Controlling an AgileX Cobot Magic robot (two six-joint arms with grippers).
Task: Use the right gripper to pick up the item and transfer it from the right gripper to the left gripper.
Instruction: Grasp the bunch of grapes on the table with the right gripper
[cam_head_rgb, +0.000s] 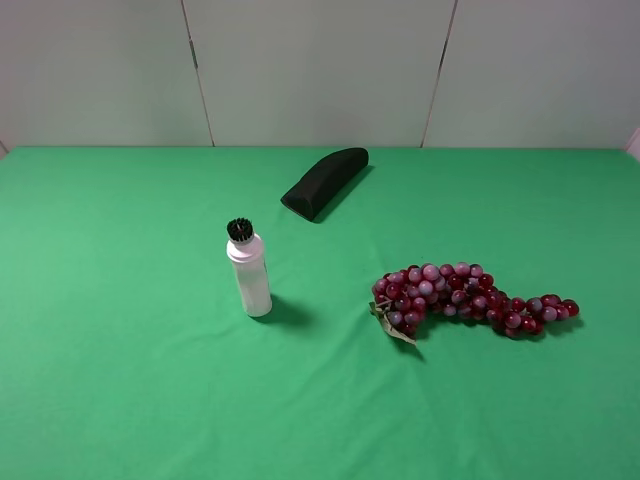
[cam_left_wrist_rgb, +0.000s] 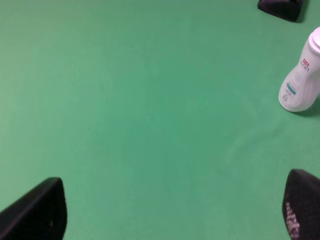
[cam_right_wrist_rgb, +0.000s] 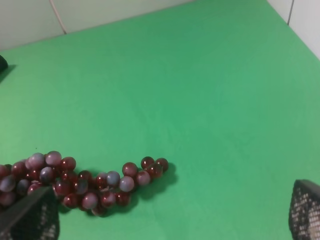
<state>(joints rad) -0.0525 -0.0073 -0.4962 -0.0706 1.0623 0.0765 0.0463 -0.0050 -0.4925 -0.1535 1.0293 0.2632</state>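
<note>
While the grapes (cam_head_rgb: 470, 298) lie at four o'clock on the counter (cam_head_rgb: 120, 380), right gripper (cam_right_wrist_rgb: 167, 215) and left gripper (cam_left_wrist_rgb: 168, 207) both gape released; pinching the thin tail could let glossy beads slip.

Wht bottle (cam_head_rgb: 249, 275) upright, blk wedge case (cam_head_rgb: 324, 182) apart

Grapes (cam_head_rgb: 470, 298) right of bottle (cam_head_rgb: 250, 285); case (cam_head_rgb: 325, 182) behind both; all on table (cam_head_rgb: 120, 400)
</note>
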